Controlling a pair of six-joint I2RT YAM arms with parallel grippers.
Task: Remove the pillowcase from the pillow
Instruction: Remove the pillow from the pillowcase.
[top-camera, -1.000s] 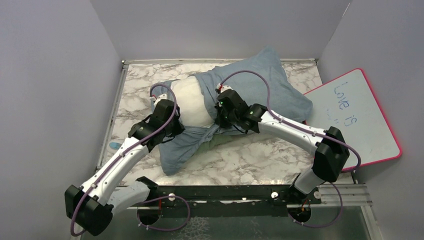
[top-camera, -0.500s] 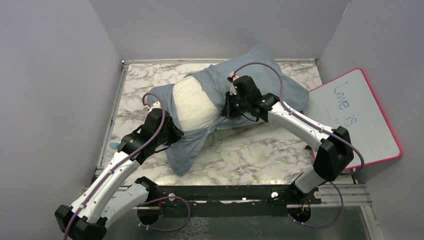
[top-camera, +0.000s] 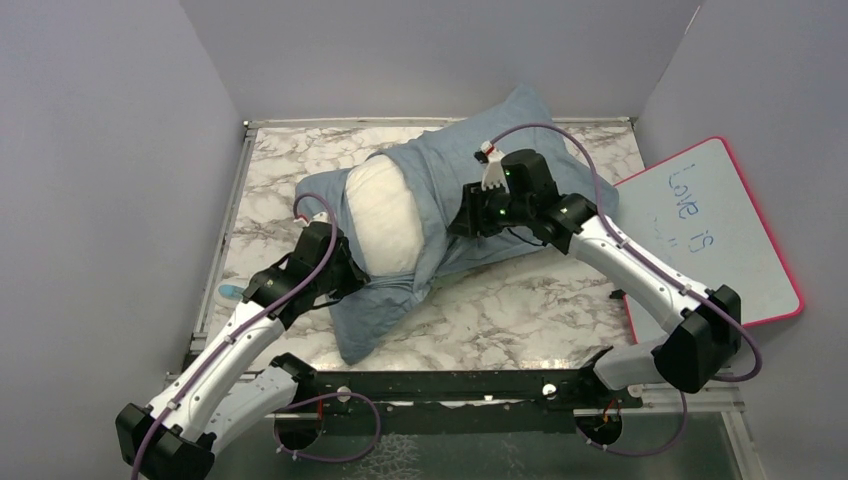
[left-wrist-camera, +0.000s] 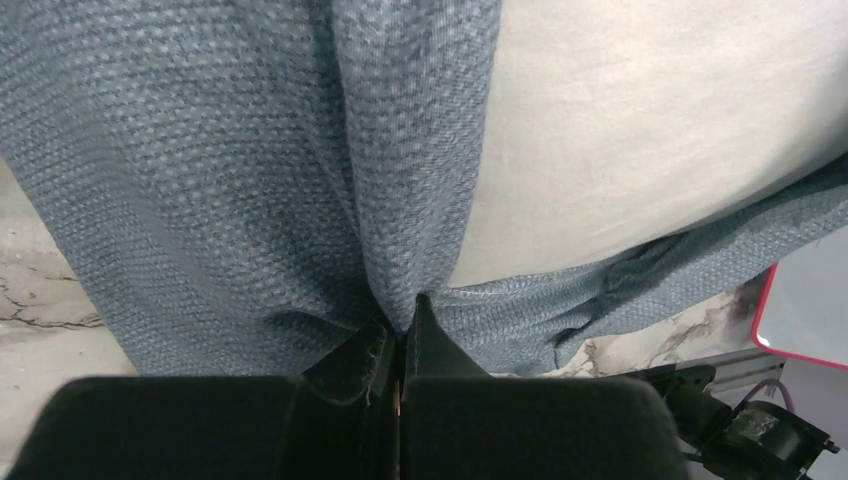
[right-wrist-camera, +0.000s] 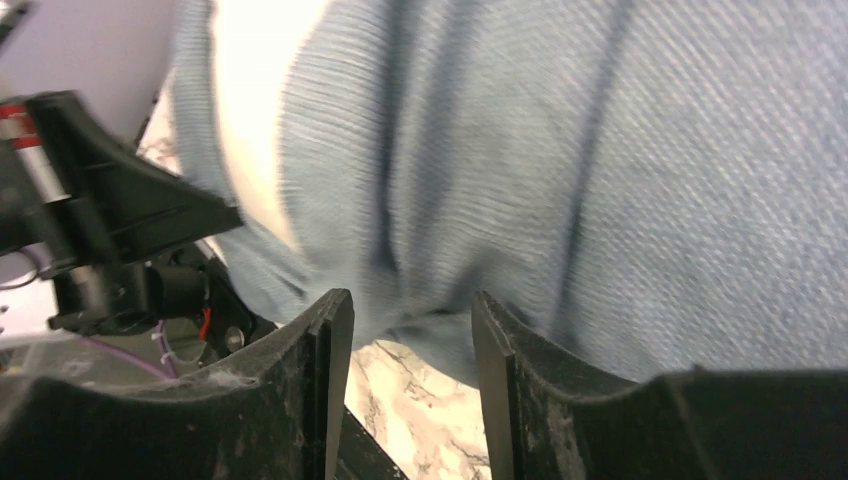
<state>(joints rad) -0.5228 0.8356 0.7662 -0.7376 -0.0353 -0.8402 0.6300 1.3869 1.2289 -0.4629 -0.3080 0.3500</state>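
The white pillow (top-camera: 383, 212) bulges out of the open mouth of the grey-blue pillowcase (top-camera: 540, 135), which still covers its far right end. My left gripper (top-camera: 350, 282) is shut on a fold of the pillowcase (left-wrist-camera: 200, 150) at the pillow's near edge; in the left wrist view the left gripper (left-wrist-camera: 405, 312) pinches the cloth just below the pillow (left-wrist-camera: 650, 130). My right gripper (top-camera: 460, 220) stands open above the pillowcase. Seen from the right wrist, the right gripper (right-wrist-camera: 412, 305) has nothing between its fingers, with the pillowcase (right-wrist-camera: 650, 150) just beyond and the pillow (right-wrist-camera: 250, 100) at left.
A pink-rimmed whiteboard (top-camera: 715, 235) leans at the right edge of the marble table (top-camera: 520, 310). Grey walls close in the left, back and right sides. A black rail (top-camera: 450, 385) runs along the near edge by the arm bases.
My right gripper has let go of the pillowcase, opened, and moved up. The left gripper stays shut on the cloth and has shifted slightly toward the near side.
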